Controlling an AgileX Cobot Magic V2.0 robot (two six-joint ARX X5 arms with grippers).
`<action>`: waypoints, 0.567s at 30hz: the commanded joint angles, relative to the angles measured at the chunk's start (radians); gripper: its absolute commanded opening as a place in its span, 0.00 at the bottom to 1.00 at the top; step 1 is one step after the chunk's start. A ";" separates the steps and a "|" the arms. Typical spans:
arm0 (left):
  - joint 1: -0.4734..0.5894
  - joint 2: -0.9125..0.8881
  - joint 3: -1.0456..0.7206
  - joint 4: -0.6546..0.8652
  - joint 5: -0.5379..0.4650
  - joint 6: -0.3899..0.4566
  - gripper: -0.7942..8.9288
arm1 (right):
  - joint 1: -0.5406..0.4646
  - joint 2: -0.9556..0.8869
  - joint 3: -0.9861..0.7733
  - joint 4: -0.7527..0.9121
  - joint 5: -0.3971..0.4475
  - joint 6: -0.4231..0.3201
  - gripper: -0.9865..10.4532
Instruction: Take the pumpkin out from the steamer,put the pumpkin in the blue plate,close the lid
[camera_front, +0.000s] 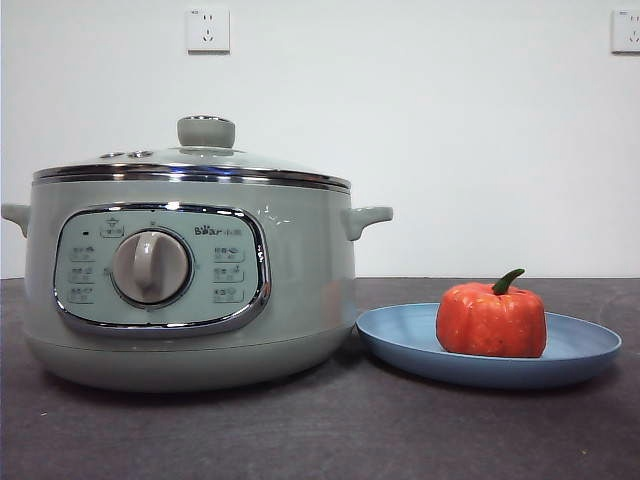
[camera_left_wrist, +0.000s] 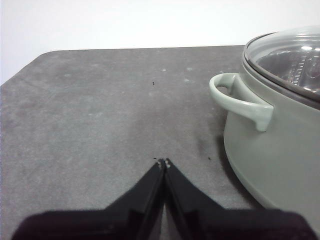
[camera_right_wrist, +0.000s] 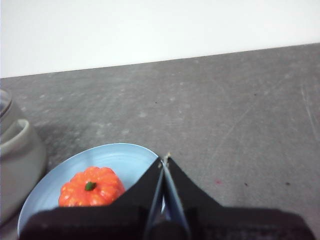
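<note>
Both grippers, left (camera_left_wrist: 164, 161) and right (camera_right_wrist: 164, 159), pressed together and empty above the table (camera_front: 300, 430), pumpkin (camera_front: 491, 320) upright on the plate (camera_front: 580, 352) just beside the pot (camera_front: 300, 290), lid (camera_front: 205, 150) on.

- One pumpkin (camera_front: 491, 320) was present.
- One blue plate (camera_front: 580, 350) was counted.
- One steamer (camera_front: 190, 280) was noted, with two side handles.
- One lid (camera_front: 200, 160) was found, bearing one knob.
- Two wall sockets (camera_front: 208, 30) were visible.
- Two hands were recorded: left hand (camera_left_wrist: 164, 162) and right hand (camera_right_wrist: 164, 158).
</note>
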 joint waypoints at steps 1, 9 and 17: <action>0.004 -0.003 -0.017 0.002 -0.002 -0.006 0.08 | -0.023 -0.053 -0.075 0.034 -0.031 -0.071 0.07; 0.004 -0.003 -0.017 0.002 -0.003 -0.007 0.08 | -0.026 -0.117 -0.162 0.036 -0.025 -0.077 0.07; 0.004 -0.003 -0.017 0.002 -0.003 -0.007 0.08 | -0.025 -0.117 -0.178 0.042 -0.026 -0.052 0.07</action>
